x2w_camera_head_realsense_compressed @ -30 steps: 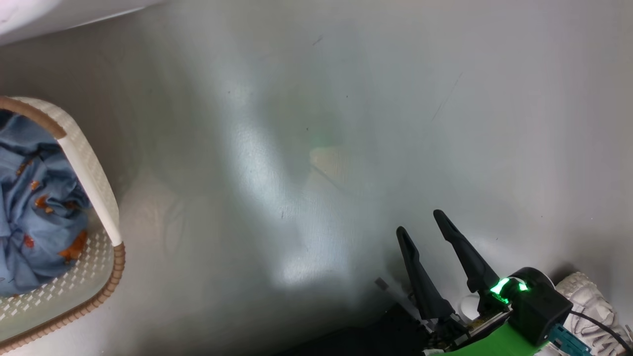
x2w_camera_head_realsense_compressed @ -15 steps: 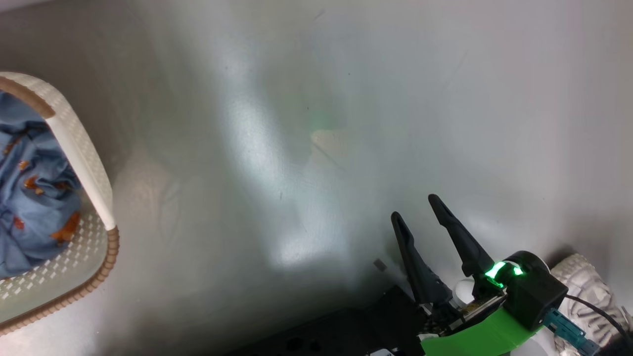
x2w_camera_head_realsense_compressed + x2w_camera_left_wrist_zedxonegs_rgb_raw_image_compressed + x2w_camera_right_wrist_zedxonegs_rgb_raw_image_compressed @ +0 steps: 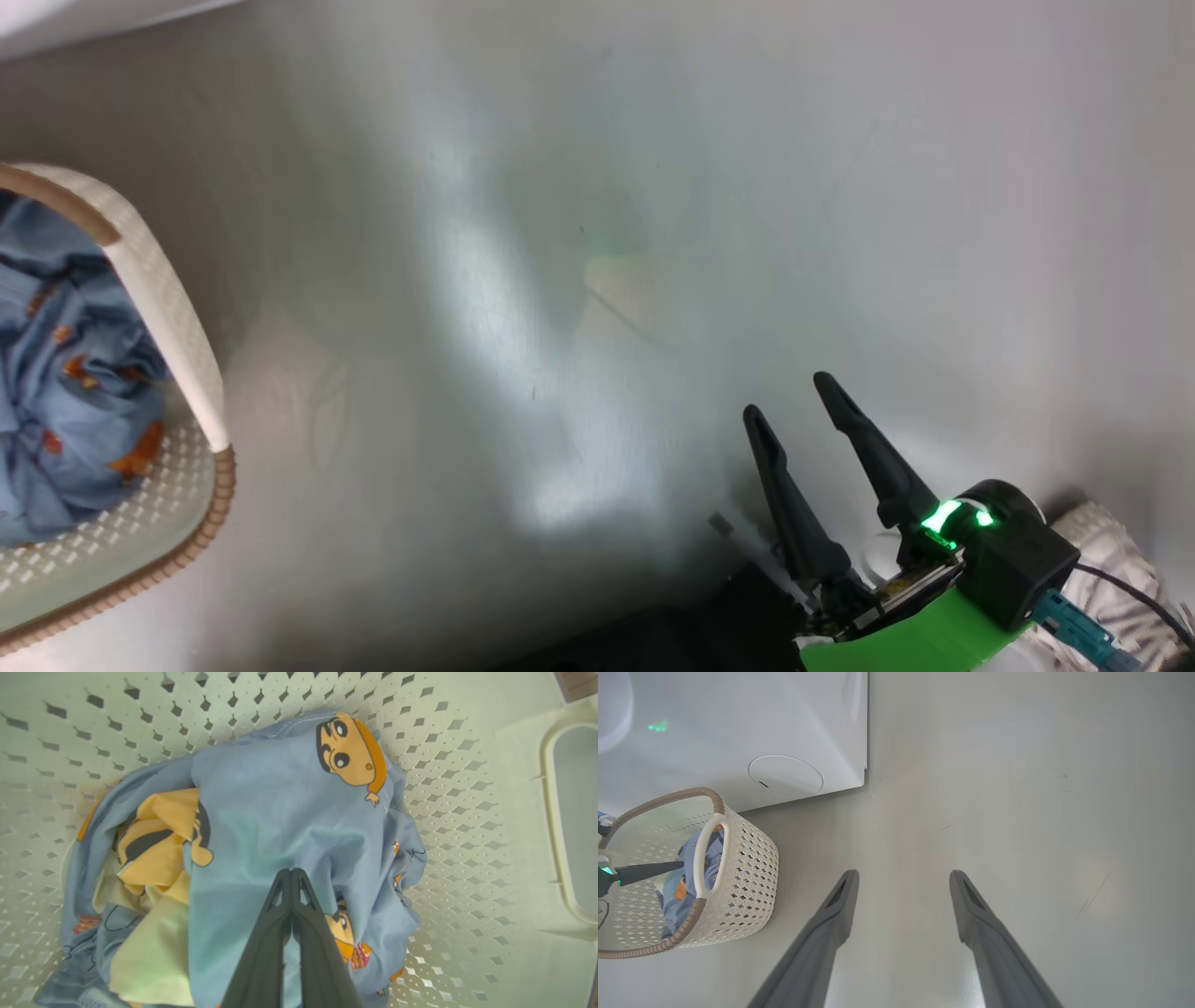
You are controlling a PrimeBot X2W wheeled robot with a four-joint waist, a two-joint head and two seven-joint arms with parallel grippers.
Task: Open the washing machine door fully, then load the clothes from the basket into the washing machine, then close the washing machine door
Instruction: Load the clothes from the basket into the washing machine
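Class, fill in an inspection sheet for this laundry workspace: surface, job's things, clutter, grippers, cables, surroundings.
Surface: pale grey floor, glossy, with faint scuffs.
Job's things: basket stands on the floor beside the washing machine; clothes lie bunched inside it.
Clutter: nothing seen.
Grippers: left gripper shut, apparently pinching the clothes in the basket; right gripper open above bare floor, holding nothing.
Cables: black cable trails behind the right wrist.
Surroundings: pale knit shoe, probably, at the head view's lower right.
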